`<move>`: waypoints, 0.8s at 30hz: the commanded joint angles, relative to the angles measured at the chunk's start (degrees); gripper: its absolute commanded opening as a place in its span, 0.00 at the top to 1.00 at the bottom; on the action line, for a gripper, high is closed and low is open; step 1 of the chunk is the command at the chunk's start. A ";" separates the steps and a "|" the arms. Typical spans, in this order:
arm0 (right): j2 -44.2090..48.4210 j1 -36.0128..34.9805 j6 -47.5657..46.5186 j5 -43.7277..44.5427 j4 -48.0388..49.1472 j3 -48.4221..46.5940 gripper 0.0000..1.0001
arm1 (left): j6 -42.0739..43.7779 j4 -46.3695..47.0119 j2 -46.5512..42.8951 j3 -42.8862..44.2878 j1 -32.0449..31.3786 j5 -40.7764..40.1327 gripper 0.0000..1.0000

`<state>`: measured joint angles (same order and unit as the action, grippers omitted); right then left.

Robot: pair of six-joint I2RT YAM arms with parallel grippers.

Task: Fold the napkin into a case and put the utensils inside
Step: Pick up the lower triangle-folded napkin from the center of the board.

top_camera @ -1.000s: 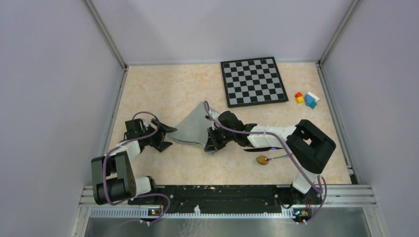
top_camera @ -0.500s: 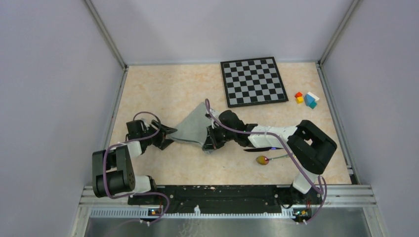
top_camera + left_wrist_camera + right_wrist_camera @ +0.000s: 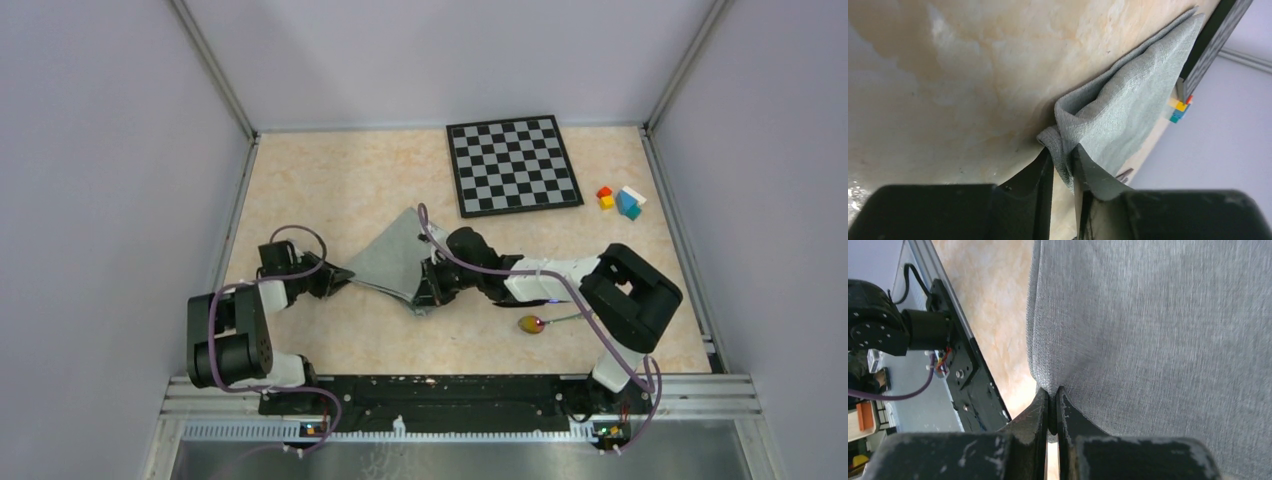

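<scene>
A: Table (image 3: pixel 330 180) status: napkin (image 3: pixel 388 262) bunched, looks part lifted, strung from left gripper (image 3: pixel 1063 161) to right gripper (image 3: pixel 1053 401). No case yet. I'd call this an early fold.
B: Grips?
A: Left pinches a corner, cloth wedged between its fingers, the rest fans away ahead of it. Right is clamped tight on an edge, sheet spreads out past its tips.
B: Next?
A: My read: both carry their corners across together, keep it taut, lay it flat with edges lined up. Risk is a slip at left, thick bunch in there.
B: Utensils?
A: Spoon (image 3: pixel 532 324) on the table to the right of the right gripper, apart from the cloth. Knife mostly hidden under that arm. They go in last.
</scene>
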<state>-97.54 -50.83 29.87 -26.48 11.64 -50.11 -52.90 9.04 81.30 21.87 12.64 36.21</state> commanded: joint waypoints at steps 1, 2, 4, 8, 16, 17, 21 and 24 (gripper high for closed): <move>1.45 -1.84 0.55 -3.59 6.61 3.67 1.00 | 7.36 -8.33 -1.17 6.23 -0.02 -5.74 0.80; 1.09 -2.55 1.07 -4.05 8.15 4.49 1.00 | 8.31 -11.17 -1.89 7.26 0.01 -6.58 0.85; 0.00 -4.16 2.29 -4.72 11.17 5.85 1.00 | 10.16 -15.39 -3.22 9.56 0.01 -8.88 0.92; -2.77 -8.05 5.67 -6.25 17.90 7.49 1.00 | 12.55 -21.43 -6.13 11.79 0.09 -12.08 1.00; -6.77 -10.78 13.65 -8.76 32.77 10.28 1.00 | 14.94 -38.33 -13.70 19.03 0.15 -23.13 1.00; -7.01 -10.78 14.54 -8.68 34.12 10.72 1.00 | 14.91 -39.07 -14.37 19.34 -0.09 -23.55 1.00; -7.75 -10.78 16.09 -7.76 35.22 11.01 1.00 | 11.30 -40.67 -15.03 20.66 -3.83 -26.05 1.00; -7.82 -10.87 14.20 -6.18 30.72 9.75 1.00 | 8.43 -40.78 -14.16 22.36 -8.37 -28.82 1.00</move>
<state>-104.75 -60.64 44.23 -30.81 43.05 -40.05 -41.17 -33.04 67.24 40.23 8.23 15.05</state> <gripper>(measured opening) 0.025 0.011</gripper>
